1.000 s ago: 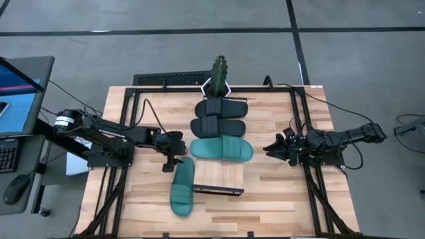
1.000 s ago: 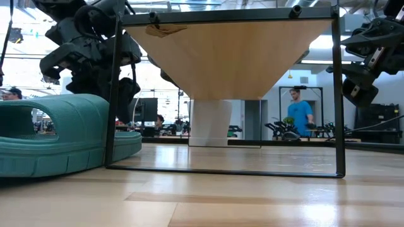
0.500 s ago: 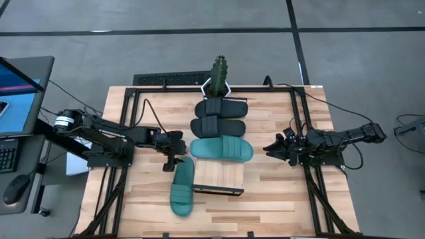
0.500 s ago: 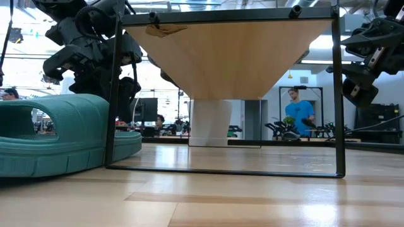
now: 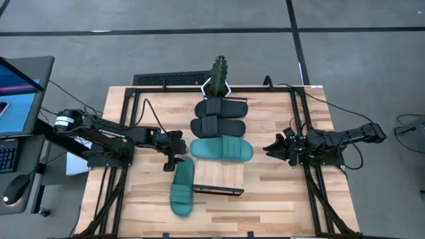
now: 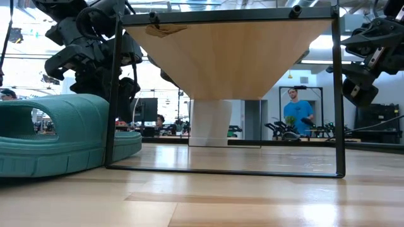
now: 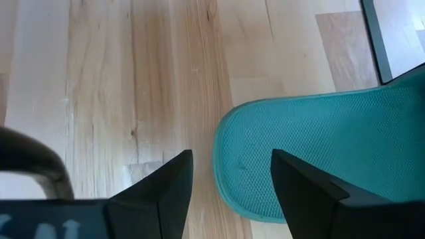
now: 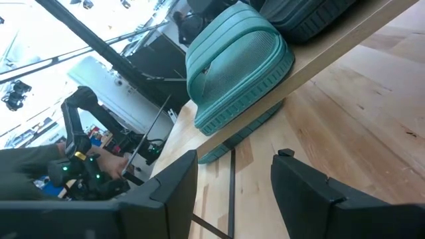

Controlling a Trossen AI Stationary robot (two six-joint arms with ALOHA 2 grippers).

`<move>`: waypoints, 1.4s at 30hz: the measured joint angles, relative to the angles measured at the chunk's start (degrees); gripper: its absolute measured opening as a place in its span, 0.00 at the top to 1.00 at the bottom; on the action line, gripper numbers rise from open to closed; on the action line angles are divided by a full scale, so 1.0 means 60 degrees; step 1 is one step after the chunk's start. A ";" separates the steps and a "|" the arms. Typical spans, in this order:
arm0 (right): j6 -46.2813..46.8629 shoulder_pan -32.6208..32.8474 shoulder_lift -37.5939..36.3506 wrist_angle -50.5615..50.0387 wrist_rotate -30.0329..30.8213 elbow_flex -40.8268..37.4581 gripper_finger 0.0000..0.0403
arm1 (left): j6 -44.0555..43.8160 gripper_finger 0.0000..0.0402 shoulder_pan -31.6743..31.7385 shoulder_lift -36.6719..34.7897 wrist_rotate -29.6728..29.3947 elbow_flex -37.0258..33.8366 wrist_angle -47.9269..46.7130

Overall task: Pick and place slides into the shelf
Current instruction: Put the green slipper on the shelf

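Observation:
Two black slides (image 5: 220,108) (image 5: 218,126) and one teal slide (image 5: 222,149) lie soles down across the raised light-wood shelf (image 5: 222,176). The second teal slide (image 5: 182,187) lies on the tabletop left of the shelf, lengthwise from near to far. My left gripper (image 5: 174,161) is open and hangs above that slide's rounded far end (image 7: 265,166). One of its fingers is over the footbed and the other over bare table. My right gripper (image 5: 269,149) is open, in the air right of the shelf, facing the teal slide (image 8: 236,60) on it.
The shelf stands on a black metal frame (image 6: 338,94), with its underside (image 6: 233,57) well above the tabletop. A green cactus-like plant (image 5: 219,72) stands at the shelf's far end. Bare plank (image 5: 222,174) shows near the shelf's near end. A person (image 6: 301,113) stands far behind.

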 joint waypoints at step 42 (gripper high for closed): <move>0.0002 0.0000 -0.0002 0.0001 0.0001 0.0000 0.56 | -0.0610 0.53 -0.0219 0.1945 0.0326 0.0041 0.0612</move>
